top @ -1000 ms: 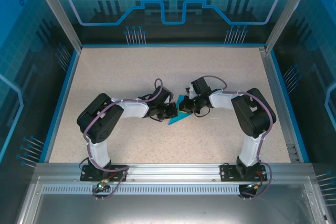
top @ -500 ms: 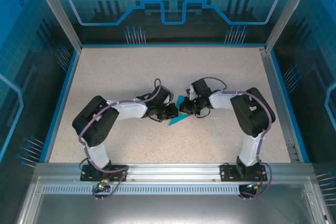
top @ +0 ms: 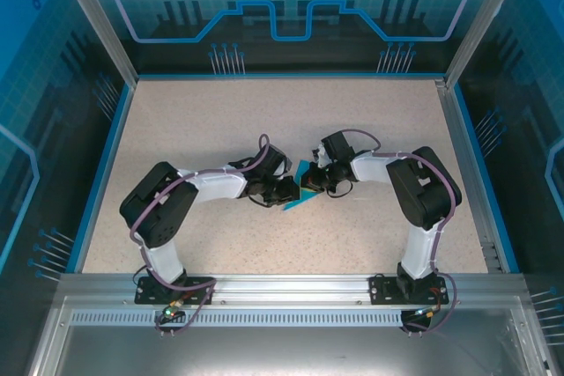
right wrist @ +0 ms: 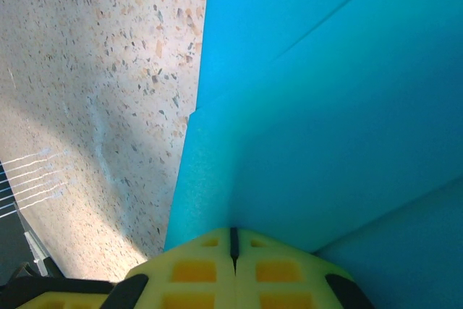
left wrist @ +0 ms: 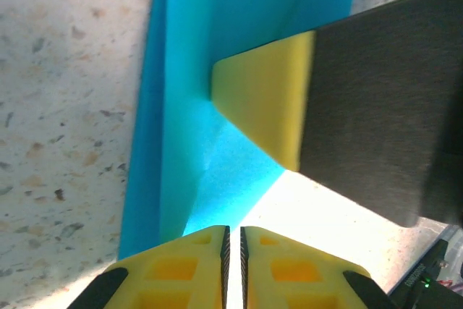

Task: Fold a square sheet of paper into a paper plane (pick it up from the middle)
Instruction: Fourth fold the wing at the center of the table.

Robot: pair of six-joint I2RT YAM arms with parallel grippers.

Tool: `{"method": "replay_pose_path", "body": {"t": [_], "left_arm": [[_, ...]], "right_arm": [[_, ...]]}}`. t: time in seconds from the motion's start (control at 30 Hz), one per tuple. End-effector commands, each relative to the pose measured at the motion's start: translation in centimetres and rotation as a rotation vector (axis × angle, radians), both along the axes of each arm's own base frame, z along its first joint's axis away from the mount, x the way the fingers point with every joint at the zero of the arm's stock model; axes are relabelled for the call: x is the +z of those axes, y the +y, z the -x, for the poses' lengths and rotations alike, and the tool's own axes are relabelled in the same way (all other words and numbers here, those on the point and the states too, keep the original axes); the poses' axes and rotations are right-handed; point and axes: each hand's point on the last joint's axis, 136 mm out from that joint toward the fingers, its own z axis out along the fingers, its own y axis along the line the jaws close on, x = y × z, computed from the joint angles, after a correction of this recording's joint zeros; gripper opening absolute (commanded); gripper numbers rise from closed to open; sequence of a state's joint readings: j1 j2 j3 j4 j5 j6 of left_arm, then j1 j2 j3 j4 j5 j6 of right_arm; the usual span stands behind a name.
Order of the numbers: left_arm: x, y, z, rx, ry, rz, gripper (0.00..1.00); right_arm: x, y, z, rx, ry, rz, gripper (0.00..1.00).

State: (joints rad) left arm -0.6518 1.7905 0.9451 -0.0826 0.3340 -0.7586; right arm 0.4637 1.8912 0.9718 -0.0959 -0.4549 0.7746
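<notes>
Left gripper (left wrist: 233, 242): its 2 pads sit almost together at the paper's edge, and they do not pinch it. The square sheet of paper (top: 295, 202), partly folded, lies mid-table between the grippers. Right gripper (right wrist: 233, 240) is clenched on a fold. That clamp should hold firm while the left presses the crease flat.

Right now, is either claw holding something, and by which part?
The right gripper pinches the folded blue paper at a creased edge. The left gripper sits at another edge of it; it does not grip it.
</notes>
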Motion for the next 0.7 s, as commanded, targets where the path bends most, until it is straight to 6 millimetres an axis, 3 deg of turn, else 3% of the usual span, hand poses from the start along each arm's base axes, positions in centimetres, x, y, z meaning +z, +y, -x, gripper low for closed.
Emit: {"method": "replay_pose_path", "body": {"t": [0.0,0.67], "left_arm": [[-2.0,0.9,1.4,0.001,0.069,-0.056,0.15],[-5.4,3.1,3.3,0.025,0.153,-0.156,0.14]], "right_arm": [[-4.8,-2.9,2.8,-0.018,0.140,0.163,0.04],[-5.3,-3.3,3.1,-0.019,0.158,0.188,0.04]]}}
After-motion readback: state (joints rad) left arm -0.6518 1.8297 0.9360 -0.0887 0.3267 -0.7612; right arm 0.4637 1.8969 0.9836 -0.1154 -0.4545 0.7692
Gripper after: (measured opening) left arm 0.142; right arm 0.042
